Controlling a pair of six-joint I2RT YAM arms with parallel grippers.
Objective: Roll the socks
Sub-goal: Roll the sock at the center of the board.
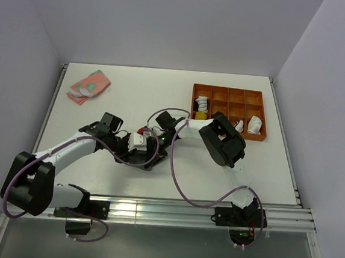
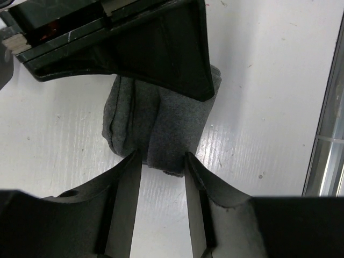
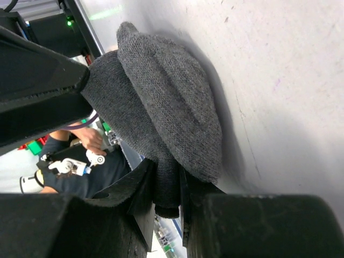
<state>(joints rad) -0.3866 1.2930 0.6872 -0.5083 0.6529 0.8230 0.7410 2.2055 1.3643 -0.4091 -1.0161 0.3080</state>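
Note:
The grey sock (image 2: 161,121) lies bunched and folded on the white table between my two grippers. My left gripper (image 2: 161,161) is part open at the sock's near end, with a fingertip to each side of it. My right gripper (image 3: 167,183) is shut on a thick fold of the same sock (image 3: 166,102). It also shows in the left wrist view (image 2: 156,59), on the sock's far end. In the top view both grippers, left (image 1: 147,154) and right (image 1: 158,138), meet at the table's middle and hide the sock. A white, black-striped bundle (image 1: 202,101) sits in the orange tray.
The orange compartment tray (image 1: 229,98) stands at the back right, holding a yellow bundle (image 1: 201,115) and a white item (image 1: 255,125). A pink and green cloth (image 1: 88,86) lies at the back left. The table's near rail (image 2: 328,134) runs close by.

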